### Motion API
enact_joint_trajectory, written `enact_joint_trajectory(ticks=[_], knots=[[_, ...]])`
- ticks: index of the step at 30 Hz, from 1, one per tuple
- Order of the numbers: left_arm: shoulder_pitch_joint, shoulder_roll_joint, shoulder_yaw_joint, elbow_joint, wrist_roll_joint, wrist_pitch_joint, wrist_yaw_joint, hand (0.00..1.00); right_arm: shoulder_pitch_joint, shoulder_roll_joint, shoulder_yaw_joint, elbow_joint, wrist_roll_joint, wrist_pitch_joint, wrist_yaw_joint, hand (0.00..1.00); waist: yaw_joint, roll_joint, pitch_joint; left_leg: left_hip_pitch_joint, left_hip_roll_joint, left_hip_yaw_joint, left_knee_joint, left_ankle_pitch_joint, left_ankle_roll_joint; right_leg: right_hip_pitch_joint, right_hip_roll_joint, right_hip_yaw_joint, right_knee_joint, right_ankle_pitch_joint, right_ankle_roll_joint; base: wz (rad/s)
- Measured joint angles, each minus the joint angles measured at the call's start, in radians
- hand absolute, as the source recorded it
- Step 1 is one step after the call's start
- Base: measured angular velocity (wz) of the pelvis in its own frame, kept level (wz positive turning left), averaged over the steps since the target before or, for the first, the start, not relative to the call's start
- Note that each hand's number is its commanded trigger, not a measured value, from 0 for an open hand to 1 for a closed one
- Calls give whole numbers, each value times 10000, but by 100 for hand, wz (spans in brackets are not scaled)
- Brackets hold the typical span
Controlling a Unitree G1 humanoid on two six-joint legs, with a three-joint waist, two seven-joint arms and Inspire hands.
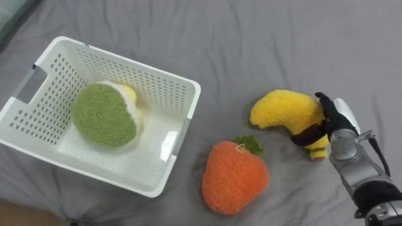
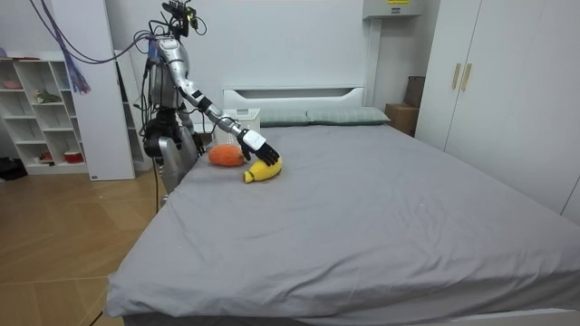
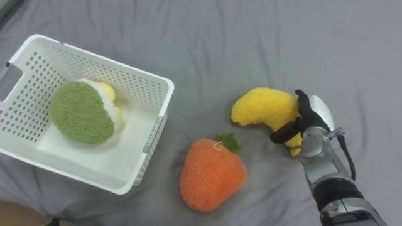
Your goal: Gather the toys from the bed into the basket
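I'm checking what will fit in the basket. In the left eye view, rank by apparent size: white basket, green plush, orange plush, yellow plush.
1. white basket
2. orange plush and green plush: about alike, left unranked
3. yellow plush: looks slightly smaller, but the right hand over it covers part

The basket (image 1: 160,80) is smooth, shiny white plastic. The green toy (image 1: 103,115) inside the basket is fuzzy cloth. The orange toy (image 1: 233,177) and yellow toy (image 1: 286,112) beside the basket are fuzzy too. The sheet (image 1: 264,44) under it is matt cloth.
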Motion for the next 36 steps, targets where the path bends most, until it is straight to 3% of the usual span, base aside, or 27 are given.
enact_joint_trajectory(ticks=[4, 15, 18, 20, 21, 22, 23, 24, 36], knots=[[37, 1, 2, 191, -5, -99, -1, 0, -35, -5, -20, 410, -165, -42, -460, 0, 122, 101, -13, -68, -3, -47, 0, 2, 0, -61, -6, -68, 17, -2, 0, 3], [43, 2, 9, 255, -5, -95, -2, 0, -46, -98, -115, 952, -160, -76, -887, 0, 116, 132, -26, -332, -6, -87, 106, 4, -1, -244, 0, -121, 3, 0, -1, 1], [41, 2, 5, 238, -52, -91, -2, 0, -48, -114, -111, 1212, -154, -75, -920, 22, 174, 138, -30, -328, -1, 12, 108, 4, -1, -258, 1, -32, 8, 0, -1, -3], [41, 2, 3, 241, -295, -90, -2, 0, -47, -164, -108, 1413, -155, -73, -968, 47, 236, 165, -44, -333, -3, -3, 108, 4, -1, -268, 0, -22, 8, 0, -1, -3], [41, 2, 3, 242, -297, -90, -2, 0, -47, -178, -108, 1453, -155, -71, -984, 50, 237, 178, -50, -334, -6, -21, 111, 4, -1, -263, -2, -39, 9, 0, -1, 3], [38, 4, 3, 242, -299, -93, -2, 0, -48, -216, -108, 1500, -158, -71, -990, 65, 244, 197, -56, -336, -7, -50, 116, 4, -1, -254, -2, -65, 10, 0, -1, 6], [37, 3, 2, 242, -301, -93, -2, 0, -48, -251, -108, 1543, -157, -71, -1005, 72, 262, 204, -59, -337, -7, -75, 119, 5, -2, -245, 1, -74, 10, 0, -1, 6], [37, 3, 2, 243, -306, -93, -2, 0, -48, -270, -109, 1564, -156, -71, -1030, 98, 273, 204, -59, -337, -6, -86, 122, 6, -5, -240, 2, -76, 10, 0, -1, 5], [26, -14, -413, 241, -403, -107, -9, 0, -93, -475, -103, 1741, -140, -73, -1346, 100, 302, 250, -28, -324, -9, -119, 148, 10, -10, -216, 6, -61, 6, 3, -6, 1]])
